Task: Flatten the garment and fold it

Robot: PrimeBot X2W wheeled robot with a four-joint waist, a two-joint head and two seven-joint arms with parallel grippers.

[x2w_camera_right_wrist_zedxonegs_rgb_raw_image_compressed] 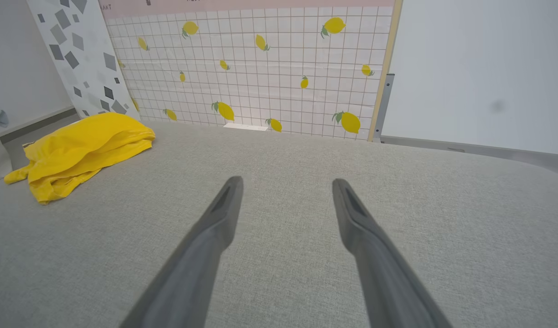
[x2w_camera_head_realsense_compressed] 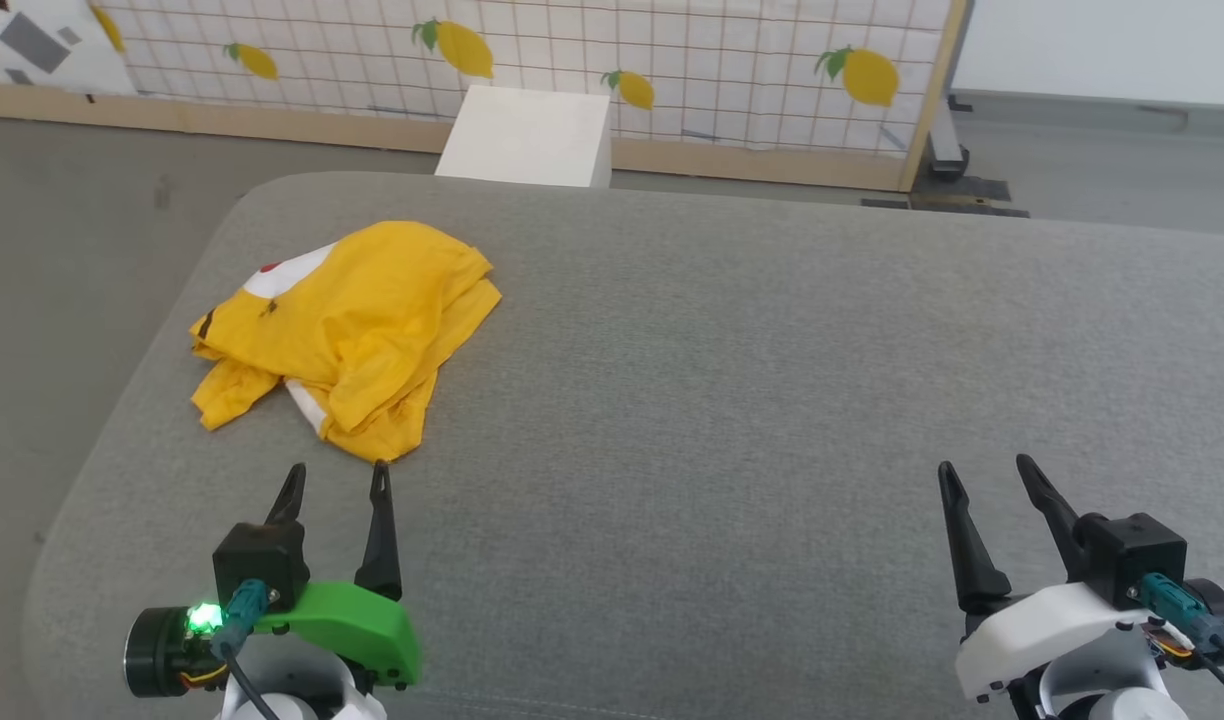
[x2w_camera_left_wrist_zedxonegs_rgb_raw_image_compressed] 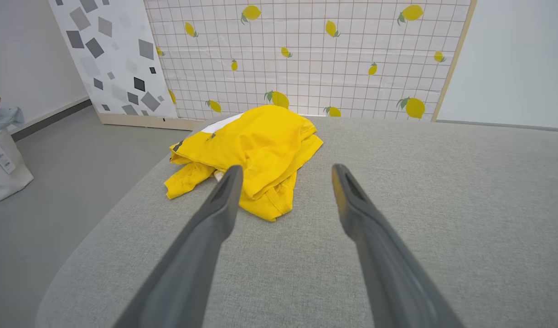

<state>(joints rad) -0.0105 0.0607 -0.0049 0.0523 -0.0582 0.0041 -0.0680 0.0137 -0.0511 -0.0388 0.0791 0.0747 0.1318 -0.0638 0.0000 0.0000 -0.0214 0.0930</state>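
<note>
Garment is lying crumpled at the grey table's far-left part, just ahead of my left gripper; my right gripper is waiting well apart, both gaping empty.

surface: grey fabric pad, rounded corners
backdrop: grid panel, lemon print, wood frame, upright behind pad
box: white, between pad and backdrop
side panel: grey squares, left of backdrop
bag: pale, on grey floor
</note>
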